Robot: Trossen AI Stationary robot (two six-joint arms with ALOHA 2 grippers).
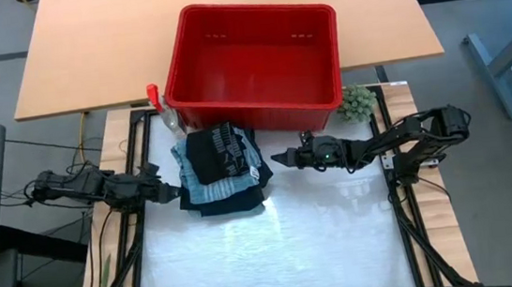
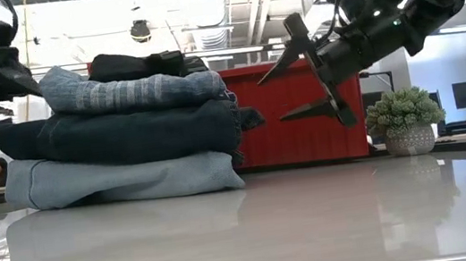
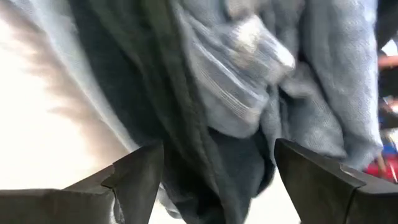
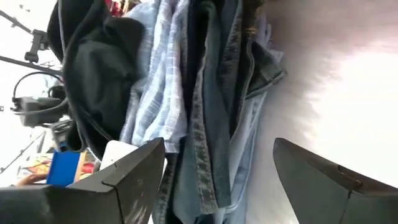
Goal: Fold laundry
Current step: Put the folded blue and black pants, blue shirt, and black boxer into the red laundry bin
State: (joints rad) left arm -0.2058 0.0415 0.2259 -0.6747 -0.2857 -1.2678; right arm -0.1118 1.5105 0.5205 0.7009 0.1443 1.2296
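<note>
The left pincer (image 1: 168,191) gapes wide at the stack's left edge, holding nothing; the right pincer (image 1: 281,158), also wide and empty, hovers just right of it. The laundry (image 1: 223,170) sits folded in a neat pile on the table (image 1: 276,255), near the red basket (image 1: 253,64), which looks empty, so little seems left.

High view overhead; low view table-level; wrist views close; all share laundry stack (image 1: 222,168).
</note>
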